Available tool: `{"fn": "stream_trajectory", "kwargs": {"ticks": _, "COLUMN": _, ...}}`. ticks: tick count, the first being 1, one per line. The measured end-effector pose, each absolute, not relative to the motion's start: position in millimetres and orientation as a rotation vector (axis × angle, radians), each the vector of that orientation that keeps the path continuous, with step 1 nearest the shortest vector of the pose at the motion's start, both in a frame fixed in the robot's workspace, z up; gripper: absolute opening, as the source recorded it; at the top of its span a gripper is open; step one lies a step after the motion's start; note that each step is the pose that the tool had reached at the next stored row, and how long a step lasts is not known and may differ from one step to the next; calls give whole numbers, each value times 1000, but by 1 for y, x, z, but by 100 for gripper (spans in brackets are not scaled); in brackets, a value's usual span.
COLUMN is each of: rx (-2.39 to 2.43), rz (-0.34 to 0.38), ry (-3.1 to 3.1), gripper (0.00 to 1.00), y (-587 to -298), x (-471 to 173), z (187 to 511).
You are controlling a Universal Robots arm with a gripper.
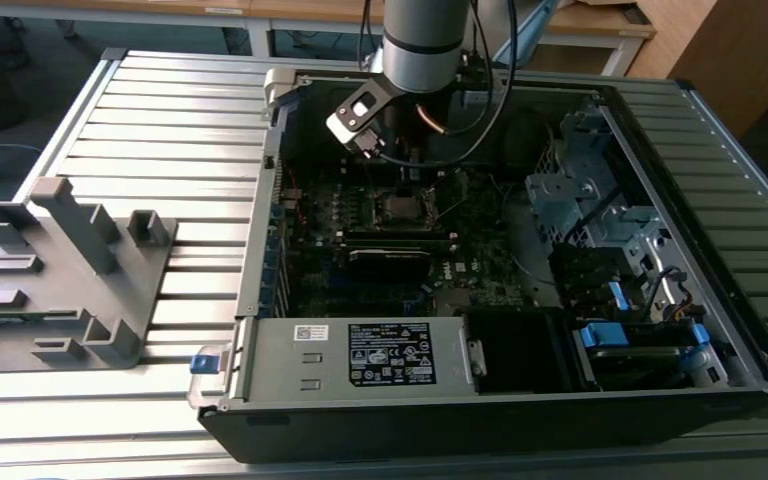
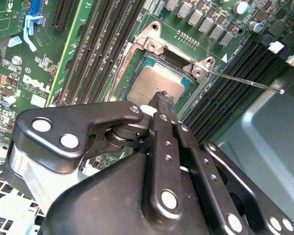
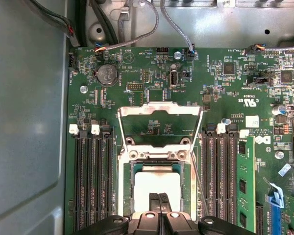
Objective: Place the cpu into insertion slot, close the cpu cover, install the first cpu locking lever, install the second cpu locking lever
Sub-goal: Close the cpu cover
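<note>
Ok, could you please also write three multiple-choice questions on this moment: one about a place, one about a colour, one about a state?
1. Where is the cpu?
A) in the insertion slot
B) on the grey fixture outside the case
C) on the power-supply box

2. What colour is the motherboard?
A) blue
B) green
C) red

3. How is the cpu cover?
A) shut over the cpu
B) swung open, off the cpu
C) taken off the board

Answers:
1 A: its silver face lies inside the slot's rim.
2 B: the board is green in both wrist views.
3 B: the board shows through its window, beside the cpu.
</note>
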State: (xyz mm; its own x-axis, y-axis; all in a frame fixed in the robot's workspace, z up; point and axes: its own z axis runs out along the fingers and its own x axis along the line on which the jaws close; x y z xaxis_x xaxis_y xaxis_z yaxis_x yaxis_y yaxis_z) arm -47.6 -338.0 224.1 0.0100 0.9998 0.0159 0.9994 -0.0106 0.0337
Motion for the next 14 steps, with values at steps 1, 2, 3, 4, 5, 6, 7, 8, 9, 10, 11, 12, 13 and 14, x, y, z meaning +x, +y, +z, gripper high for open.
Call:
{"fn": "stream_trajectory", "kwargs": {"ticks": 1, "rx": 2223, "rz": 55, "ry": 2201, "gripper": 11, "y": -338, "x": -48, "z": 224}}
{"fn": "stream_trajectory", "kwargs": {"ticks": 2, "rx": 2223, "rz": 55, "ry": 2201, "gripper": 11, "y": -338, "x": -47, "z": 224}}
{"fn": "stream_trajectory", "kwargs": {"ticks": 3, "rx": 2223, "rz": 55, "ry": 2201, "gripper": 11, "y": -338, "x": -46, "z": 224}}
{"fn": "stream_trajectory", "kwargs": {"ticks": 4, "rx": 2223, "rz": 55, "ry": 2201, "gripper": 11, "y": -338, "x": -45, "z": 224}}
{"fn": "stream_trajectory", "kwargs": {"ticks": 5, "rx": 2223, "rz": 55, "ry": 2201, "gripper": 11, "y": -338, "x": -45, "z": 224}}
{"fn": "stream_trajectory", "kwargs": {"ticks": 6, "rx": 2223, "rz": 55, "ry": 2201, "gripper": 11, "y": -338, "x": -44, "z": 224}}
{"fn": "stream_trajectory", "kwargs": {"ticks": 7, "rx": 2223, "rz": 55, "ry": 2201, "gripper": 11, "y": -338, "x": -44, "z": 224}}
{"fn": "stream_trajectory", "kwargs": {"ticks": 8, "rx": 2223, "rz": 55, "ry": 2201, "gripper": 11, "y": -338, "x": -44, "z": 224}}
{"fn": "stream_trajectory", "kwargs": {"ticks": 9, "rx": 2223, "rz": 54, "ry": 2200, "gripper": 11, "y": -338, "x": -44, "z": 225}}
{"fn": "stream_trajectory", "kwargs": {"ticks": 10, "rx": 2223, "rz": 55, "ry": 2201, "gripper": 11, "y": -338, "x": -44, "z": 226}}
{"fn": "stream_trajectory", "kwargs": {"ticks": 11, "rx": 2223, "rz": 55, "ry": 2201, "gripper": 11, "y": -338, "x": -44, "z": 227}}
{"fn": "stream_trajectory", "kwargs": {"ticks": 12, "rx": 2223, "rz": 55, "ry": 2201, "gripper": 11, "y": -338, "x": -44, "z": 229}}
{"fn": "stream_trajectory", "kwargs": {"ticks": 13, "rx": 2223, "rz": 55, "ry": 2201, "gripper": 11, "y": -338, "x": -44, "z": 231}}
{"fn": "stream_trajectory", "kwargs": {"ticks": 14, "rx": 2223, "rz": 55, "ry": 2201, "gripper": 11, "y": -338, "x": -44, "z": 233}}
